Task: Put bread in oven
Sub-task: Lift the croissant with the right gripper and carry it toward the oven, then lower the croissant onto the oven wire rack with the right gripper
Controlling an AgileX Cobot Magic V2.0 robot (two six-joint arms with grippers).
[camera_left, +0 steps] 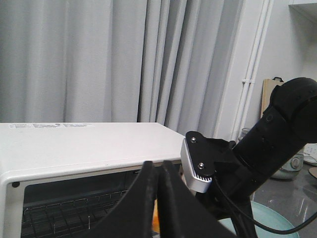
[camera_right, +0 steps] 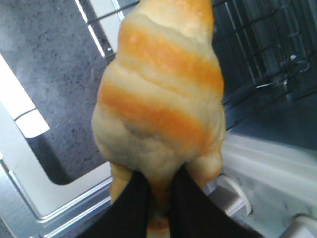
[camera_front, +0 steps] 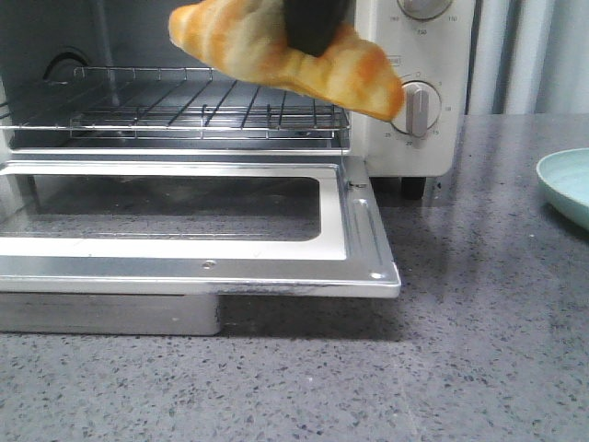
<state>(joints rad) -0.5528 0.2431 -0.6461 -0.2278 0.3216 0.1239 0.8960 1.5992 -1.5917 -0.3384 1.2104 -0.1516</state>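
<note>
The bread, golden-orange with cream stripes, hangs tilted in front of the open mouth of the cream-white oven, above the wire rack. My right gripper is shut on the bread from above. In the right wrist view its black fingers pinch the bread at its lower end, above the lowered glass door. My left gripper is shut and empty, raised near the oven's top; it does not show in the front view.
A pale teal plate lies on the grey speckled counter to the right of the oven. The oven's beige knob is just behind the bread's right tip. My right arm stands close beside the left gripper. Grey curtains hang behind.
</note>
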